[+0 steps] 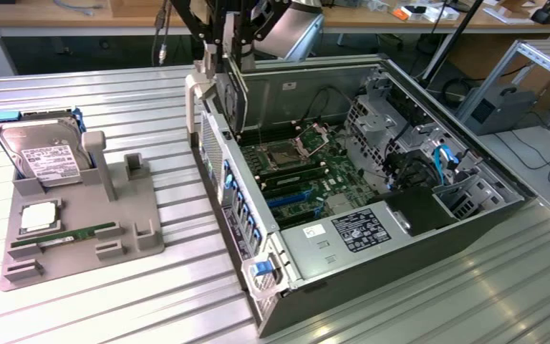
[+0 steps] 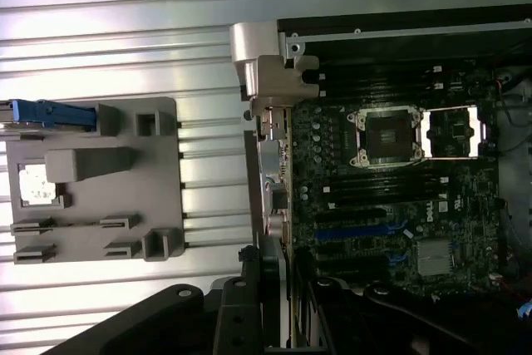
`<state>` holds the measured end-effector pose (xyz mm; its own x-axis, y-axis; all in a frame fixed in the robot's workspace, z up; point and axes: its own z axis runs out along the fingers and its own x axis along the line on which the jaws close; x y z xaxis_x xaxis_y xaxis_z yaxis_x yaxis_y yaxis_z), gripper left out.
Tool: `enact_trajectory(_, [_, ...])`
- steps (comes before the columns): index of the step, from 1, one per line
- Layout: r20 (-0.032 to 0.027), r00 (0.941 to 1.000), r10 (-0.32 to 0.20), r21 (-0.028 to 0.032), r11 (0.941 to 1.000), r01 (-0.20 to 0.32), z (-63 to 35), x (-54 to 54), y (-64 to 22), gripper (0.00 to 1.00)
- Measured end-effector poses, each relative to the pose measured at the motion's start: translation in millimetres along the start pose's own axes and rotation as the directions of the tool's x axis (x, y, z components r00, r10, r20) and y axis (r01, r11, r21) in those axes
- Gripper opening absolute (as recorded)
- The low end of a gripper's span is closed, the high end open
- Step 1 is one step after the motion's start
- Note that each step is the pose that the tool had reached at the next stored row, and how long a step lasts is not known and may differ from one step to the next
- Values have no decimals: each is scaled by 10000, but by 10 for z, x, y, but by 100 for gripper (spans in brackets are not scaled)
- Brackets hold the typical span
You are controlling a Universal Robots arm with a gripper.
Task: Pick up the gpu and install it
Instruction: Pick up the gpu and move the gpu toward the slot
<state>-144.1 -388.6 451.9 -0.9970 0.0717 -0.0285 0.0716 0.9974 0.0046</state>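
Note:
The gpu (image 1: 234, 97) is a thin dark card that hangs on edge over the rear end of the open computer case (image 1: 428, 236). Its beige metal bracket (image 1: 195, 100) points toward the exterior view's left. My gripper (image 1: 234, 39) is shut on the card's upper edge. In the wrist view the gpu (image 2: 281, 172) appears edge-on, with its bracket (image 2: 268, 81) above the case's rear wall and my gripper (image 2: 278, 293) around it. It hovers above the motherboard (image 1: 299, 172), whose blue expansion slots (image 2: 357, 230) lie bare; the card is not seated.
A grey holder tray (image 1: 84, 236) lies at the exterior view's left with a hard drive (image 1: 41, 154), a processor (image 1: 38, 215) and a green memory stick (image 1: 65, 236). Drive cages and cables (image 1: 418, 158) fill the case's right end. An aluminium frame (image 1: 543, 64) stands beyond.

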Motion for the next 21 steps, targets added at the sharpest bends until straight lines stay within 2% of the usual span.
enact_trajectory(8, [1, 10000, -1, 17, 10000, 1, 76, -185, -17, 27])
enact_trajectory(16, [7, 10000, -3, 89, 10000, 3, 140, -478, -1, 27])
enact_trajectory(21, [8, 10000, -4, 114, 9999, 4, 161, -646, 11, 27])
